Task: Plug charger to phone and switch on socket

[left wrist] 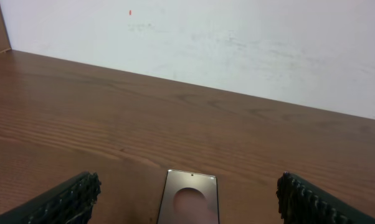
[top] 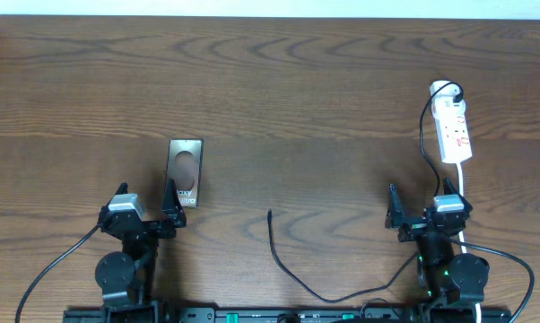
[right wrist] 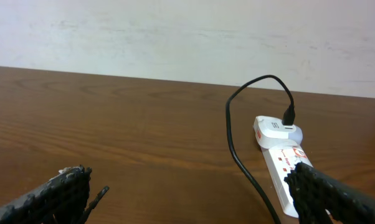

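The phone lies flat on the table, left of centre, its glossy bronze face up. My left gripper stands open just below it, and in the left wrist view the phone lies between the spread fingers, untouched. The white socket sits at the far right with a black plug at its top end. The charger, a thin black cable, runs from that plug past the right arm, and its loose tip rests mid-table. My right gripper is open and empty below the socket.
Bare brown wooden tabletop stretches to a white wall at the back. The charger's cable loops on the table just left of the socket. Thicker arm cables trail along the front edge.
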You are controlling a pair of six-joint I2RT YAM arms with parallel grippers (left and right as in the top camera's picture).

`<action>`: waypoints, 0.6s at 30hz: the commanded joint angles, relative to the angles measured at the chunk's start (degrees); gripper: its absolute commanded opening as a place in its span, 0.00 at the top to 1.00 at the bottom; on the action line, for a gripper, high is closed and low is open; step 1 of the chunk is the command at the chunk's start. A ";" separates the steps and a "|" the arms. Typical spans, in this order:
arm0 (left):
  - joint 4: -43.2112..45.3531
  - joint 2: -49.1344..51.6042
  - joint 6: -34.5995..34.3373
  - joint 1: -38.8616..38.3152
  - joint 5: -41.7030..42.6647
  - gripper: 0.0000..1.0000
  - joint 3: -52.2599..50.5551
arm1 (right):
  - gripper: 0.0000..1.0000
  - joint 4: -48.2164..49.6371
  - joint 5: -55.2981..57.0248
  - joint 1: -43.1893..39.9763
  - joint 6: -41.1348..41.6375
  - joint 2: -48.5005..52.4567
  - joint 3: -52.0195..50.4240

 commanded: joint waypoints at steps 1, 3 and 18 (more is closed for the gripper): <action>-2.32 -0.35 -0.48 0.35 0.96 0.07 -0.76 | 0.01 -0.28 0.63 0.28 -0.72 -0.37 -0.09; -2.32 -0.35 -0.48 0.35 0.94 0.07 -0.76 | 0.01 -0.28 0.61 0.28 -0.72 -0.37 -0.09; -1.95 -0.35 -0.46 0.35 2.78 0.07 -0.26 | 0.01 -0.28 0.61 0.28 -0.72 -0.37 -0.09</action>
